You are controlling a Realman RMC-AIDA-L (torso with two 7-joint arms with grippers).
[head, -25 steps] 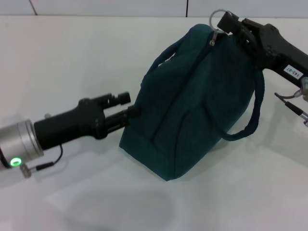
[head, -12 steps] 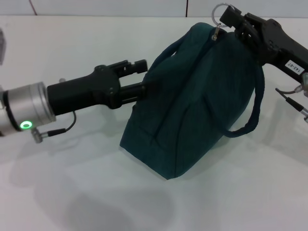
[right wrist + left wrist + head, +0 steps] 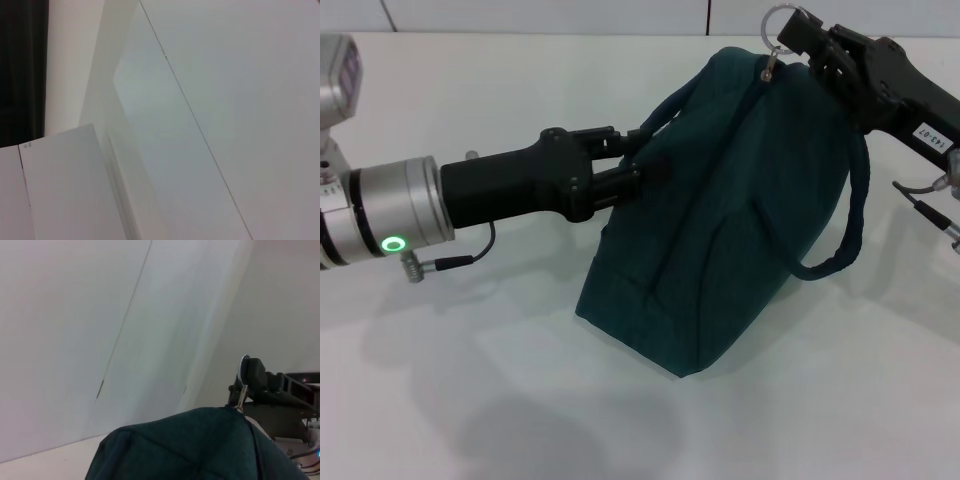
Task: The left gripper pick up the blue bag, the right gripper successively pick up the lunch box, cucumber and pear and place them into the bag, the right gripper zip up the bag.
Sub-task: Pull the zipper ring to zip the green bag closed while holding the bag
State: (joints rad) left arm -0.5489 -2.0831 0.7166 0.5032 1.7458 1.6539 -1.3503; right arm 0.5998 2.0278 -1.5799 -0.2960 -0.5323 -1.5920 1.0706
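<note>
The blue bag stands tilted on the white table, closed, with its top corner held up. My right gripper is at that top corner, shut on the ring zipper pull. My left gripper reaches in from the left, open, its fingertips against the bag's upper side by the near loop handle. The left wrist view shows the bag top, the ring zipper pull and the right gripper behind it. The lunch box, cucumber and pear are out of view.
The white table surrounds the bag. The far loop handle hangs off the bag's right side. Thin cables dangle from the right arm at the right edge. The right wrist view shows white panels and a dark area at the left.
My left gripper has risen and moved right along the bag's side, from low down to beside the handle. The bag has shifted slightly. The right gripper has barely moved.
</note>
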